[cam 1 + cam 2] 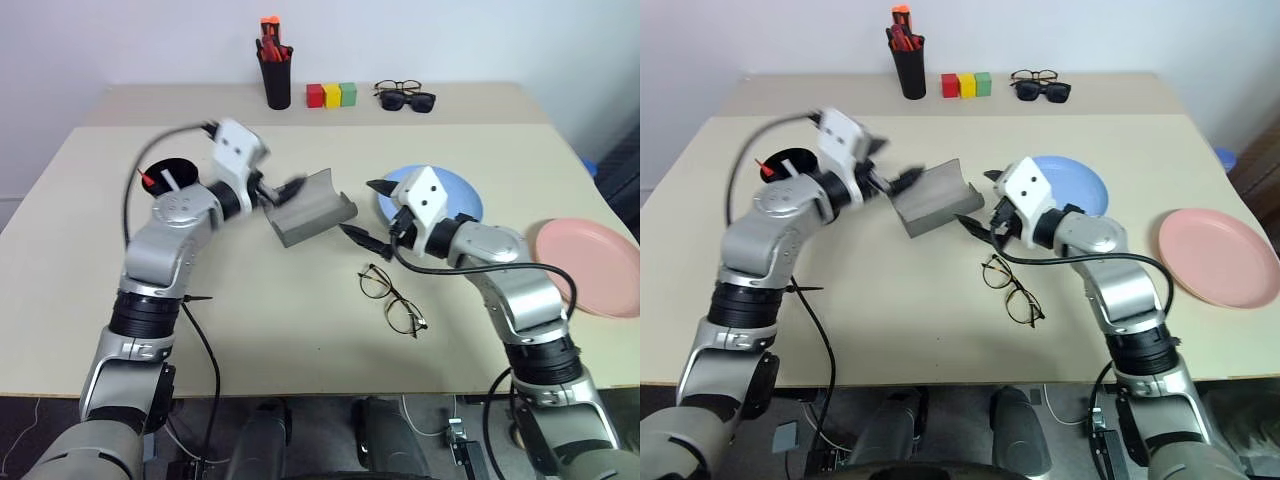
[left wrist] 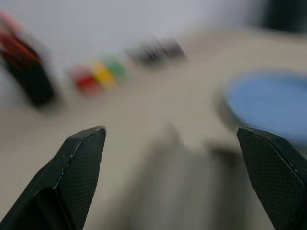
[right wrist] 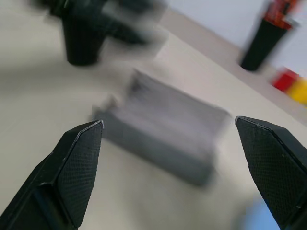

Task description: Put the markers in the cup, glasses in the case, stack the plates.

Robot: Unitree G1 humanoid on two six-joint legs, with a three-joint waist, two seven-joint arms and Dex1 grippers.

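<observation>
The grey case (image 1: 312,208) lies open in the middle of the table, its lid up. My left gripper (image 1: 281,191) is open just left of it, fingers wide in the left wrist view. To the case's right my right gripper (image 1: 368,212) is open too, facing the case (image 3: 168,139). The wire-rimmed glasses (image 1: 392,299) lie on the table in front of the right gripper. At the left stands the black cup (image 1: 170,180) with two markers (image 1: 152,178) sticking out of it. The light blue plate (image 1: 450,192) lies behind the right hand, and the pink plate (image 1: 590,266) is at the far right.
At the back of the table stand a black pen pot (image 1: 275,78) with red pens, three coloured blocks (image 1: 331,95), and black sunglasses with another pair of spectacles (image 1: 405,97). Bare tabletop stretches along the front edge.
</observation>
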